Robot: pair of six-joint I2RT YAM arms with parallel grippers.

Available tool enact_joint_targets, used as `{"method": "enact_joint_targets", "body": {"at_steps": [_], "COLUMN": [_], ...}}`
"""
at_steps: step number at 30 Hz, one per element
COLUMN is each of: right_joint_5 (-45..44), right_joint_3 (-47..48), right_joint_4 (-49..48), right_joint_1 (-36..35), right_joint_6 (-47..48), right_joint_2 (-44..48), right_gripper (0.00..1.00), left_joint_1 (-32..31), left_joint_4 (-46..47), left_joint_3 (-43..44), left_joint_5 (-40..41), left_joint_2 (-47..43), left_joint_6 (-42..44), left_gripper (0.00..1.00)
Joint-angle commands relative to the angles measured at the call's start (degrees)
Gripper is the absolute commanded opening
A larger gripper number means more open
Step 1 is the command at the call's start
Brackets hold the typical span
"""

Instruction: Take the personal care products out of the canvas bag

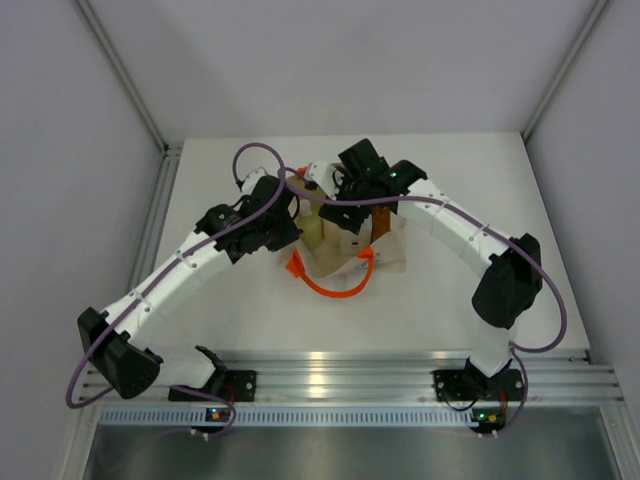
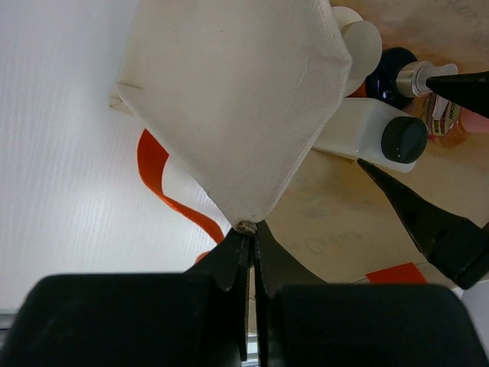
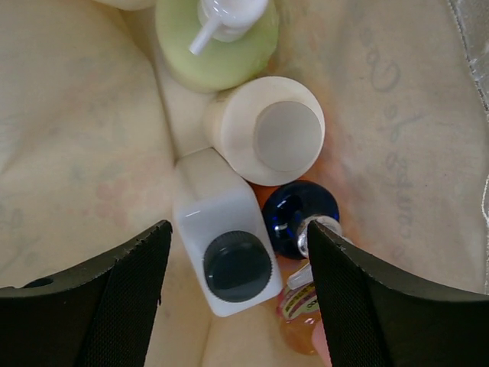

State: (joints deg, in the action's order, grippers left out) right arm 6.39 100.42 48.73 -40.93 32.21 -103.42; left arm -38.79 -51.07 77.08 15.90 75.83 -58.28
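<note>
The beige canvas bag (image 1: pixel 385 250) stands open at mid-table, one orange handle (image 1: pixel 335 287) lying toward me. My left gripper (image 2: pixel 250 229) is shut on the bag's canvas corner (image 2: pixel 237 92) and holds it up. My right gripper (image 3: pixel 238 237) is open inside the bag, its jaws either side of the white bottle with a dark cap (image 3: pixel 235 264). Around that bottle stand the pale green bottle (image 3: pixel 218 42), the cream cylinder (image 3: pixel 267 130), a dark blue cap (image 3: pixel 294 210) with orange below it, and the slim amber bottle (image 3: pixel 302 317). All five are in the bag.
The right gripper's black fingers (image 2: pixel 428 225) show in the left wrist view above the white bottle (image 2: pixel 367 130). An orange handle (image 2: pixel 160 180) hangs outside the bag on the white table (image 1: pixel 480 190). Grey walls close the sides and back.
</note>
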Motion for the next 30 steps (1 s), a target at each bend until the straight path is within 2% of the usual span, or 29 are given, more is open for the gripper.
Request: {"method": "enact_joint_targets", "body": {"at_steps": [1,8,17,24,29,30], "right_joint_5": [-0.94,4.15,4.85,4.85,5.91,5.82], "right_joint_3": [2.41,-0.57,-2.86,-4.97,-5.32,-5.59], "right_joint_4": [-2.15,-2.15,-1.45,-1.71,-1.79,-1.71], "right_joint_1": [1.11,3.22,3.84,3.84,3.84,3.84], "right_joint_6": [4.53,6.37,8.05,8.75,8.31,8.31], "right_joint_2": [-1.08,-1.0,-1.35,-1.88,-2.75,-2.93], "right_gripper": [0.69,0.69,0.68,0.58,0.58,0.56], "left_joint_1": [0.03,0.11,0.11,0.11,0.11,0.11], "left_joint_4": [-2.63,-2.63,-2.63,-2.63,-2.72,-2.72], "left_joint_3": [-1.32,-0.62,1.06,1.58,2.98,3.16], "left_joint_5": [-1.75,-1.31,-1.22,-1.05,-0.96,-1.05], "left_joint_2": [2.65,2.22,3.0,2.83,2.65,2.65], "left_joint_6": [0.89,0.89,1.85,2.03,2.29,2.3], "left_gripper": [0.0,0.0,0.0,0.0,0.0,0.0]}}
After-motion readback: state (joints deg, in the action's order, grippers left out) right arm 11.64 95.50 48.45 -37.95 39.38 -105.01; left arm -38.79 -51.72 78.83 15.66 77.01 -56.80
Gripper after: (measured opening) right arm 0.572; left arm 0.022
